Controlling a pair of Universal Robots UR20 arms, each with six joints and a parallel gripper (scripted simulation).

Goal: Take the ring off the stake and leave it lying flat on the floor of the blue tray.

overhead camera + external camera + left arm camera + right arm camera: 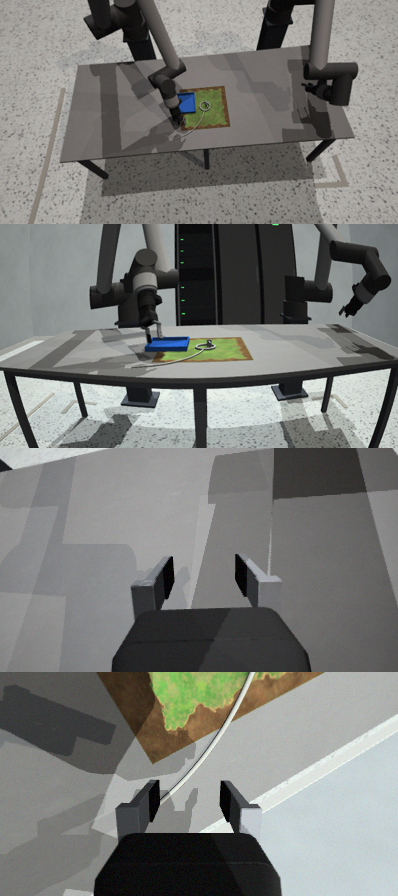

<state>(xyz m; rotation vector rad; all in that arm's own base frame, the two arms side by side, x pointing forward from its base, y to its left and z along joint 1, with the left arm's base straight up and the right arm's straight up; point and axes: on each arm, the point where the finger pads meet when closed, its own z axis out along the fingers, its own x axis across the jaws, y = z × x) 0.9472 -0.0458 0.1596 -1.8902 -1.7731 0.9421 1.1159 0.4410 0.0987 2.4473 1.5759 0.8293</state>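
Note:
A pale ring (199, 106) (196, 346) lies low around the short grey stake (207, 104) (209, 342) on the green mat (214, 116) (230, 350) (190, 697). The blue tray (188, 106) (169, 343) is empty and overlaps the mat beside the ring. My right gripper (181, 122) (155, 340) (190, 792) is open and empty, above the table near the mat's corner and the tray. My left gripper (305, 86) (343, 313) (204, 568) is open and empty, far from the ring, above the table's other end.
A thin pale cord (196, 127) (227, 722) curves from the ring across the mat's front edge onto the table (140, 118) (264, 361). The table's front edge shows beside my right gripper in the right wrist view. Dark cabinets (239, 277) stand behind the table.

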